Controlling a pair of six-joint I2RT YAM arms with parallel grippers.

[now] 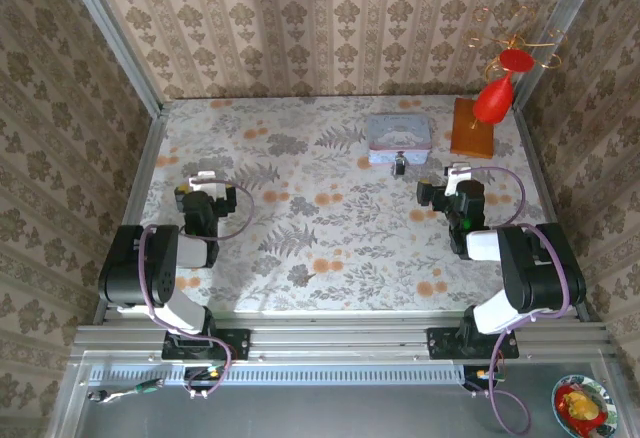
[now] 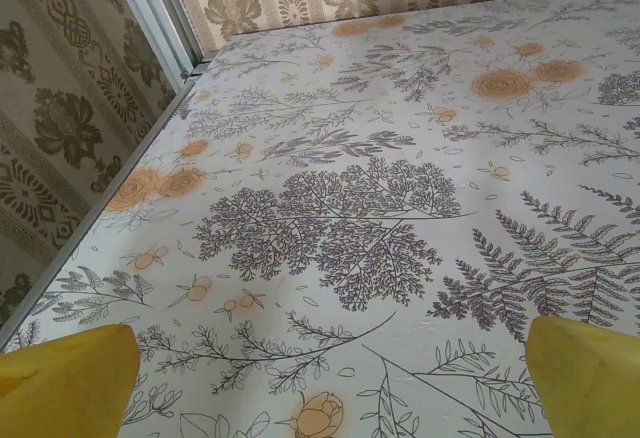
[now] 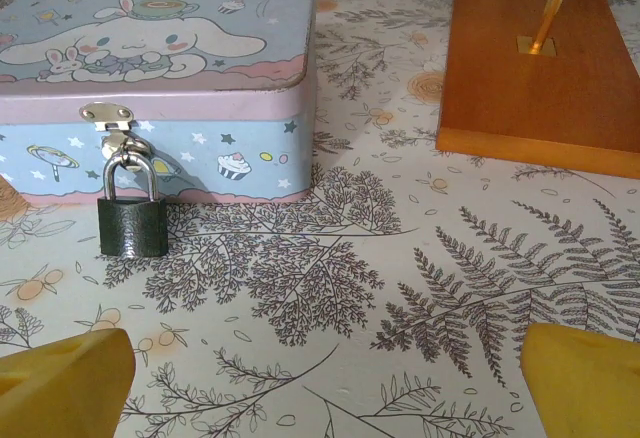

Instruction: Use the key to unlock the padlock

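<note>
While right gripper (image 3: 325, 383) gapes, padlock (image 3: 132, 226) ahead-left, apart, hanging on tin (image 3: 210, 108)

Bright, even light throughout; shadows soft and faint; wrist views sharp.

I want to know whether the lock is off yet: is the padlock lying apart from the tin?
No, the padlock hangs by its silvery shackle from the clasp on the front of the tin.
</note>
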